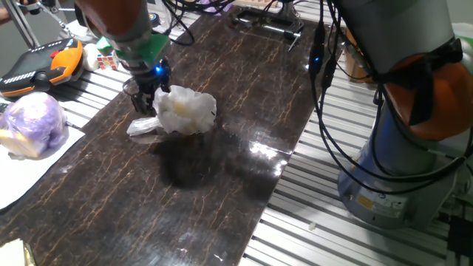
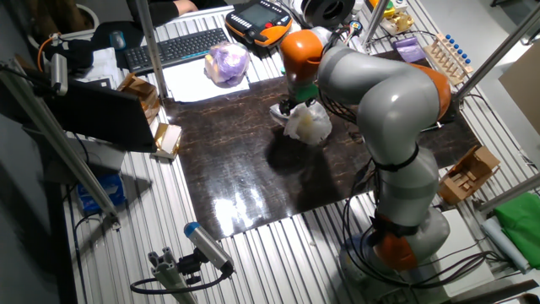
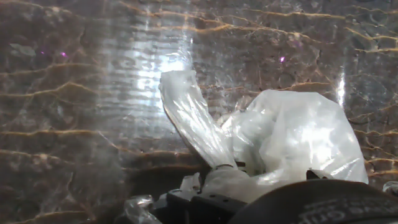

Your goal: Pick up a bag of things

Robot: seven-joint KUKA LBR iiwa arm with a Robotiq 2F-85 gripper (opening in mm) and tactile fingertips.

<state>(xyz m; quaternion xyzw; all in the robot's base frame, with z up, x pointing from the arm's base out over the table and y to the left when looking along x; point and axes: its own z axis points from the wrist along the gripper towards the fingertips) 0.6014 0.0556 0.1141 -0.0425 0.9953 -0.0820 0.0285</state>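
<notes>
Bag of things (image 1: 186,109): a small, crinkled, translucent white plastic bag with pale yellowish contents, resting on the dark, veined, glossy desk (image 1: 222,170), near its far end, with its shadow on the surface. The twisted tail (image 3: 189,115) juts sideways as a flattened, wrinkled strip. No lettering can be read on the bag in any view. The pincer (image 1: 144,100) is open above the gathered plastic between tail and body. A purple-tinted plastic bundle (image 1: 31,124) lies well apart on white paper (image 1: 29,174), beside an orange-and-black handheld pendant (image 1: 44,65).
</notes>
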